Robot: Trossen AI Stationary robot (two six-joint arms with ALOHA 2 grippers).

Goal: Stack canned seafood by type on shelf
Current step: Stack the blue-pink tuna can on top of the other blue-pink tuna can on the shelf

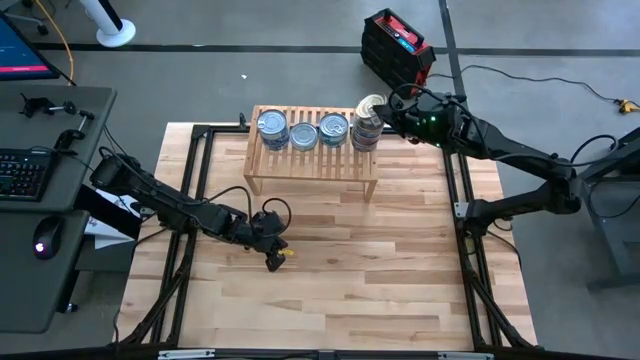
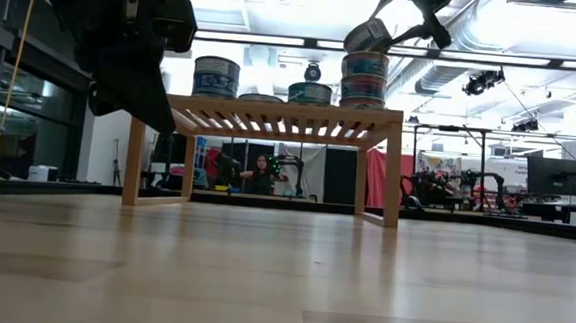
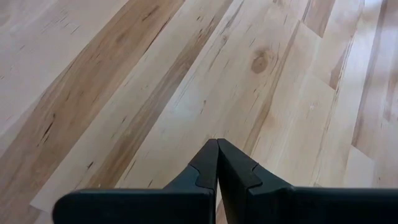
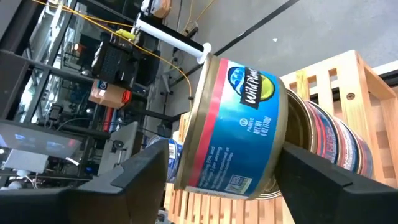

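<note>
Grey floor (image 1: pixel 300 30), desk with keyboard (image 1: pixel 22 172), possibly red curtain (image 2: pixel 375 177)

The right gripper (image 1: pixel 380 112) reaches over the right end of the shelf (image 1: pixel 312 160), fingers spread, while the left gripper (image 1: pixel 274 262) hangs low in front of the shelf, fingers pressed together.

A gold-rimmed can (image 4: pixel 233 130) with a blue and red label is seen between the two dark fingers (image 4: pixel 140 171) of the right gripper (image 4: pixel 217 177), a gap showing at the left finger. It is set on further tins (image 4: pixel 329 137) stacked beyond it on the light-wood slatted shelf (image 4: pixel 348 81).
</note>
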